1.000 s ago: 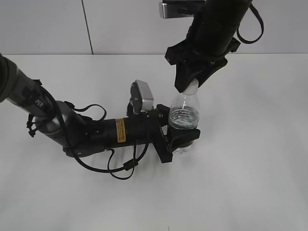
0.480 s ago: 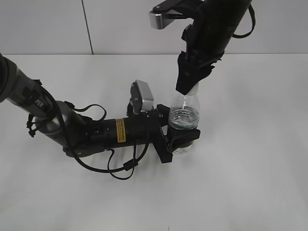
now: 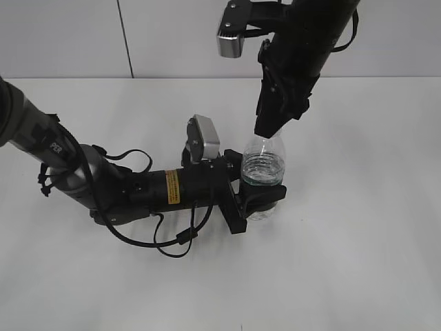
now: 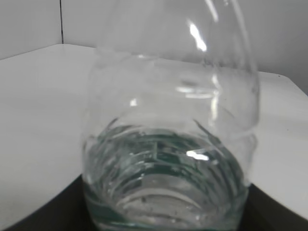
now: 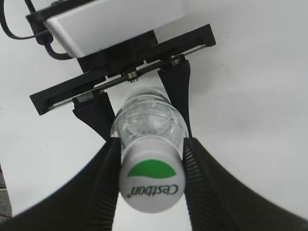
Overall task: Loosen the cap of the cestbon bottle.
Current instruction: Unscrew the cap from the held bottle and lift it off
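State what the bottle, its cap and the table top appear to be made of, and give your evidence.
Cestbon bottle: clear, glossy thin plastic; water and highlights show through. Cap: opaque white plastic, smooth, with printed green patch. Table: matte white surface, probably laminate; uncertain.

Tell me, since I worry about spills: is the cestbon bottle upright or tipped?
Upright. The cestbon bottle stands on the table, its cap on top, with the left gripper around its body.

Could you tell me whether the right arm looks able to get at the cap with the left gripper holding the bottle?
Very likely yes: the right gripper already closes on the cap from above, while the left gripper clamps the bottle lower down, clear of the top.
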Controlling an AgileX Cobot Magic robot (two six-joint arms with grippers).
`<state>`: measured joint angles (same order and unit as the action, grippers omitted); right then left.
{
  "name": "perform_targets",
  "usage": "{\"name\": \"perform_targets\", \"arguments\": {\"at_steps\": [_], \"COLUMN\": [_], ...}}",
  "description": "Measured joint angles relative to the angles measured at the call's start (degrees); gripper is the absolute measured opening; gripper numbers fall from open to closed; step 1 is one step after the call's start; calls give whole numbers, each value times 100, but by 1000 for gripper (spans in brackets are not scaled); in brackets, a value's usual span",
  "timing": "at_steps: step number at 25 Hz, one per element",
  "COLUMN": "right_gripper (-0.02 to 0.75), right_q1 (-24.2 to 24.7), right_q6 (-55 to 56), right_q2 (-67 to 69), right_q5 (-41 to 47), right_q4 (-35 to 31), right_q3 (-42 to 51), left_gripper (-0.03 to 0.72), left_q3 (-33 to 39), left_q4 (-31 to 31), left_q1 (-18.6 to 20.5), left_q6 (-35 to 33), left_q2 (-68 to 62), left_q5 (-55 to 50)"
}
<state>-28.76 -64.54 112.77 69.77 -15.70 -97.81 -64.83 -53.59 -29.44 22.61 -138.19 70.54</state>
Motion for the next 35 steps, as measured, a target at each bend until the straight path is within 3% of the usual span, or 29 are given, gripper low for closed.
{"name": "perform_targets", "arguments": {"at_steps": [12, 19, 31, 35], "right_gripper": [302, 302, 310, 438], "right_q1": [0, -202, -261, -261], "right_q6": [-2078, -2893, -2275, -1130], "right_q2": [0, -22, -29, -29], "right_q5": [46, 71, 71, 12], "right_q4": [75, 570, 695, 714], "right_q3": [0, 0, 0, -6], "left_gripper": [405, 405, 405, 405], "left_q3": [0, 0, -17, -17], "left_q4": [-34, -51, -69, -81], "left_q1": [0, 0, 0, 0], "left_q6": [-28, -56, -67, -50], "left_q2": [0, 0, 0, 0], "left_q5": [-7, -14, -14, -20]}}
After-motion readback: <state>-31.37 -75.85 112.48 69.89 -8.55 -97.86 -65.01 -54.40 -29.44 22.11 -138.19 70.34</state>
